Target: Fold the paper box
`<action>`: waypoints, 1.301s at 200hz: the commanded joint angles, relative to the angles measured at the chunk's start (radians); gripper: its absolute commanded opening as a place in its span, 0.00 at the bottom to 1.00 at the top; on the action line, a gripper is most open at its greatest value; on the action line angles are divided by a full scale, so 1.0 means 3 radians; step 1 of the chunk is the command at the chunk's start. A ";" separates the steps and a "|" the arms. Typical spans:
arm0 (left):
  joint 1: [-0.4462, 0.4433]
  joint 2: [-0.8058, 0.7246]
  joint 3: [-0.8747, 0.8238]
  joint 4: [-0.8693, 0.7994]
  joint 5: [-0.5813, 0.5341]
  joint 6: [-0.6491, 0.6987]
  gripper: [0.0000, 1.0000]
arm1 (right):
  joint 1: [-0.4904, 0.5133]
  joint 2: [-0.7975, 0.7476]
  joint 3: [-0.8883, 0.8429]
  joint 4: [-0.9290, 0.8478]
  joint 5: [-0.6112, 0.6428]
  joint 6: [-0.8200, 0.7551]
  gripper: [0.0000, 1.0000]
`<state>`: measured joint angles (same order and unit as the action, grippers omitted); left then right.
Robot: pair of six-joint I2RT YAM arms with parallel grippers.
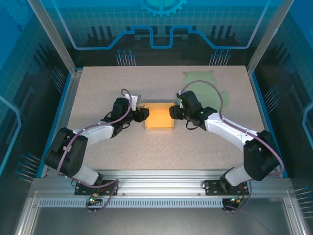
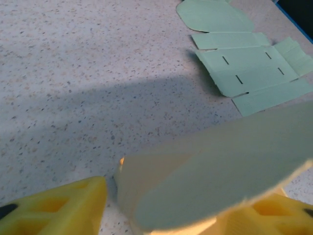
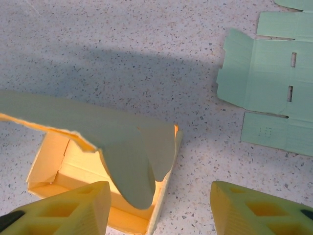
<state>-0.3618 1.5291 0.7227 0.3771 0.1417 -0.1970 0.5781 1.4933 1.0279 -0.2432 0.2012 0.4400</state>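
The paper box (image 1: pixel 159 117) is a yellow, partly folded carton lying mid-table between both arms. My left gripper (image 1: pixel 142 114) stands at its left end and my right gripper (image 1: pixel 173 111) at its right end. In the left wrist view the left gripper (image 2: pixel 166 218) straddles the box (image 2: pixel 220 166), whose pale flap leans over the right finger; a thin gap shows beside the left finger (image 2: pixel 63 210). In the right wrist view the right gripper (image 3: pixel 161 210) is open across the box's wall (image 3: pixel 166 196). One finger (image 3: pixel 63 210) is over the box's inside, the other (image 3: pixel 259 210) well outside. A curved flap (image 3: pixel 122 147) hangs over the opening.
A flat green carton blank (image 1: pixel 205 81) lies on the table (image 1: pixel 146 152) at the back right, beyond the right gripper; it is also seen as the green blank (image 2: pixel 249 68) and the green blank (image 3: pixel 279 93). Metal frame posts and blue walls ring the table.
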 commanded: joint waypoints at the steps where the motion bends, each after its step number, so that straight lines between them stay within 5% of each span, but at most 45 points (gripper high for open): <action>1: 0.0010 0.0051 0.0187 0.0100 0.0250 -0.0039 0.53 | 0.0046 0.0135 0.0138 -0.0089 0.0029 -0.0035 0.56; 76: -0.0013 0.0091 0.0284 -0.0150 0.0287 -0.0099 0.24 | 0.0067 0.0433 0.0316 -0.0054 -0.0061 -0.0063 0.36; 151: -0.0163 0.0089 0.0441 -0.0492 -0.0060 -0.0131 0.22 | 0.0100 0.0534 0.0338 -0.0015 0.0022 -0.0113 0.03; 205: -0.0238 0.0104 0.0428 -0.0356 -0.0124 -0.0251 0.11 | 0.0133 0.0545 0.0252 0.0167 0.0055 -0.0170 0.00; 260: -0.0256 0.0096 0.0252 0.0351 -0.0193 -0.0363 0.00 | 0.0159 0.0621 0.0086 0.0846 0.0011 -0.0295 0.00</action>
<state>-0.4156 1.5536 0.8249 0.2970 0.0532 -0.2634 0.5911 1.6413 1.0775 -0.1467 0.2466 0.3866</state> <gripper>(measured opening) 0.075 0.059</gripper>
